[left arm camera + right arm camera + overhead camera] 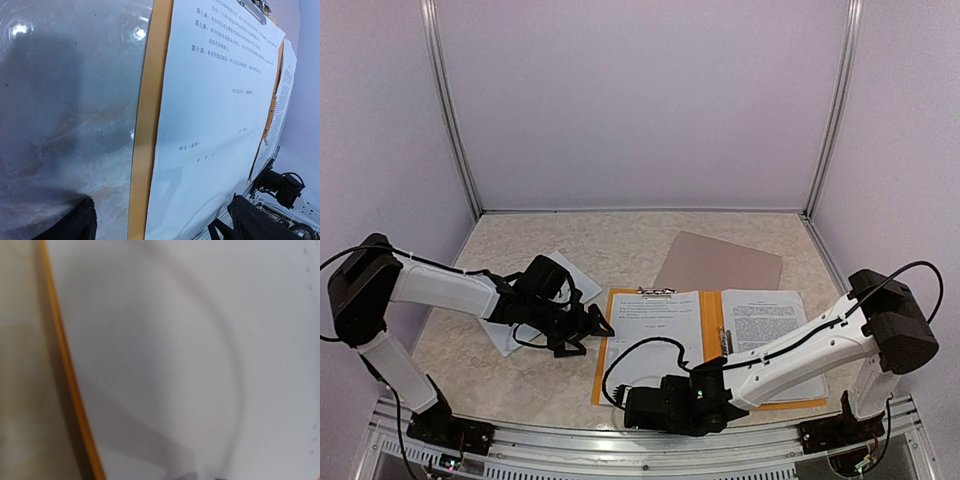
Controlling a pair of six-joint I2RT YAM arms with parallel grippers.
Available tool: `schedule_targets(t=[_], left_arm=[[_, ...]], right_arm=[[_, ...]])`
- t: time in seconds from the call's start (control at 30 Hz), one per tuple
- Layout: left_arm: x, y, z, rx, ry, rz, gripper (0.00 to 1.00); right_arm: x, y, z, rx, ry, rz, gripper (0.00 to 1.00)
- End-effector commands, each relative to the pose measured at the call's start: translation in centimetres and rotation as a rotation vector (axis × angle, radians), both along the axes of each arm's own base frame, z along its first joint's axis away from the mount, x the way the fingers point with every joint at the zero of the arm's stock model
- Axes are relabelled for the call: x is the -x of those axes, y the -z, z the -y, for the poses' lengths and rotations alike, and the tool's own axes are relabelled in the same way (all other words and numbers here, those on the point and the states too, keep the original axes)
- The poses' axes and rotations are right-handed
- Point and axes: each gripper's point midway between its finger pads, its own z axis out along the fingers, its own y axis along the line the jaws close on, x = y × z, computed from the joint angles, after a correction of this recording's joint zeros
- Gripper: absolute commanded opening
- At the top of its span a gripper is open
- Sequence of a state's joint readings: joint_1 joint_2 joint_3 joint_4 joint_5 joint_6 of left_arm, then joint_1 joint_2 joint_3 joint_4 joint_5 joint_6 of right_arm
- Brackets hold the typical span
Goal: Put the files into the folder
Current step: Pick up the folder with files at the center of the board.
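Observation:
The orange folder [712,335] lies open at the table's middle. A white printed file [655,322] sits under the metal clip [657,293] on its left half. A densely printed file [767,318] lies on the right half. More white sheets [510,335] lie under my left arm. My left gripper [592,335] hovers at the folder's left edge [147,125], open, its fingers [82,222] astride that edge and the file [215,125]. My right gripper [623,400] is low at the folder's near left corner, over the file [190,340]; its jaws are hidden.
A taupe cover [720,262] lies flat behind the folder. The marble tabletop [520,385] is walled in by pale panels at the back and sides. A metal rail [620,450] runs along the near edge by the arm bases.

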State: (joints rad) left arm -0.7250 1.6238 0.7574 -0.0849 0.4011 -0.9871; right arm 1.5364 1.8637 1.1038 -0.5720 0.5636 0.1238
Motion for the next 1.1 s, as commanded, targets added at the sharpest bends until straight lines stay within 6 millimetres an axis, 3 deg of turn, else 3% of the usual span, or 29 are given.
schedule_targets(t=[0.0,0.2,0.37,0.53,0.87,1.07], left_arm=[[1.1,2.4,-1.4,-0.083,0.001,-0.068,0.89],[1.2,2.8,-1.4,-0.085,0.0,-0.076,0.89],[1.2,3.1,-1.4,-0.088,0.0,-0.082,0.89],[1.1,3.1,-1.1,-0.084,0.008,-0.082,0.89],[0.6,1.5,0.8,0.013,0.041,-0.073,0.89],[0.7,1.8,1.9,0.073,0.034,-0.131,0.86]], right_arm=[[-0.9,0.8,1.8,0.098,0.032,0.076,0.42],[-1.3,0.4,2.2,0.117,0.044,0.143,0.32],[-1.6,-1.2,1.7,0.107,0.039,0.205,0.19],[-1.8,-1.7,1.8,0.115,0.038,0.237,0.0],[-1.7,-2.3,1.8,0.093,0.053,0.25,0.0],[-1.8,-2.6,2.0,0.078,0.067,0.254,0.0]])
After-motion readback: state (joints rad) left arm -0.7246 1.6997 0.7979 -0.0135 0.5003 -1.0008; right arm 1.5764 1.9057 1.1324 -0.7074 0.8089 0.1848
